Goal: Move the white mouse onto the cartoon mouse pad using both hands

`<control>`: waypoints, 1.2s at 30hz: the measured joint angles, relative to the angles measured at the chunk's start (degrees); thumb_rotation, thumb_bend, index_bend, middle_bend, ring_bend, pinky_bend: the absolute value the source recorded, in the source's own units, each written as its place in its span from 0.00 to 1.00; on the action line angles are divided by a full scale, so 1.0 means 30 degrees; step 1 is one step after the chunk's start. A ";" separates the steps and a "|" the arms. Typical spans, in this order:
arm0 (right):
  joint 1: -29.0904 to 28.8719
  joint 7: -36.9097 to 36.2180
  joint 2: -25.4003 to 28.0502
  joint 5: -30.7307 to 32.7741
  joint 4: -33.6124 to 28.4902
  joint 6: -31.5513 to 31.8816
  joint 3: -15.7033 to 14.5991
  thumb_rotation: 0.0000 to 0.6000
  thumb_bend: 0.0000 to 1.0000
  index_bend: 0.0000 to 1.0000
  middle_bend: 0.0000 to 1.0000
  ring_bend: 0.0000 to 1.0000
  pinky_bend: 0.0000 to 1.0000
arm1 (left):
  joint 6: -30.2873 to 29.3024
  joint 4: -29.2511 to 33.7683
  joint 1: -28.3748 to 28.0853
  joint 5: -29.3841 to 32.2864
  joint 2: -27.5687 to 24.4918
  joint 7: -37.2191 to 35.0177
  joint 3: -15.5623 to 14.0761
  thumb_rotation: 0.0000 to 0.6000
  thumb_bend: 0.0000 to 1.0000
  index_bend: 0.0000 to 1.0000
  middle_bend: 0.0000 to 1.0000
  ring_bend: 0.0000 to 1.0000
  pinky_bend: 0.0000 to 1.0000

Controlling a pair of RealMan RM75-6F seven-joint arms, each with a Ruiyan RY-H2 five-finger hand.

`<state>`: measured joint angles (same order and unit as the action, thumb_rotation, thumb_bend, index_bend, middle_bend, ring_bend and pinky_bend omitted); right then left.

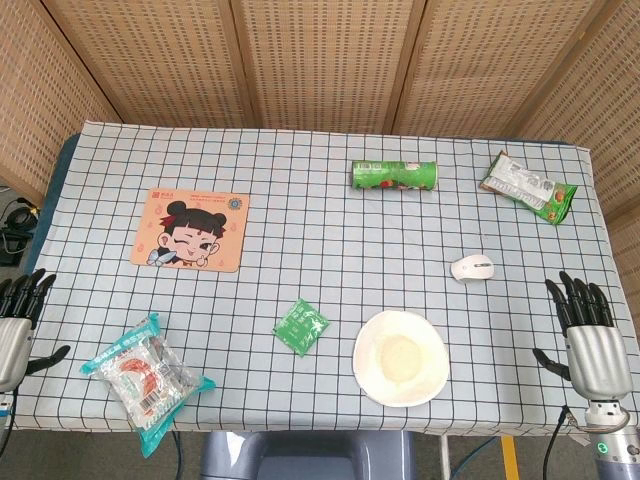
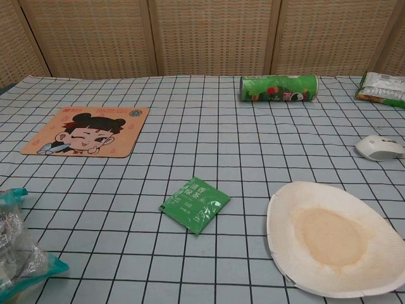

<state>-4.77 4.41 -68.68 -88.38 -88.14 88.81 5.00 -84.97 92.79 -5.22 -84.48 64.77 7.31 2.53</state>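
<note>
Both hands are hanging open and empty; the right hand is still, well above the table, with the mouse lying ahead-left of it; the left hand is waiting well short of the pad.

White mouse, orange cartoon mouse pad, green can, small green packet and white paper plate on a tabletop covered in pale blue, black-gridded cloth.
</note>
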 measured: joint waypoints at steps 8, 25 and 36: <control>-0.0060 -0.0102 -0.0055 -0.0123 0.0068 -0.0105 -0.0090 1.00 0.13 0.00 0.00 0.00 0.00 | -0.0021 -0.0008 0.0012 -0.0009 -0.0031 -0.0029 0.0001 1.00 0.07 0.00 0.00 0.00 0.00; -0.1019 -0.0958 -0.0089 0.0012 0.0750 -0.1317 0.0285 1.00 0.13 0.15 0.00 0.00 0.04 | -0.0137 -0.0011 0.0040 0.0089 -0.0028 0.0163 0.0098 1.00 0.07 0.00 0.00 0.00 0.00; -0.3678 -0.1288 0.0168 0.1841 0.1239 -0.5249 0.1714 1.00 0.26 0.20 0.05 0.00 0.11 | 0.0026 -0.0153 -0.0077 0.0255 0.0140 0.0314 0.0202 1.00 0.07 0.00 0.00 0.00 0.00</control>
<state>-15.81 0.54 -68.18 -82.86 -84.42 73.07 10.14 -84.89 92.33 -5.45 -83.71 65.19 8.26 3.14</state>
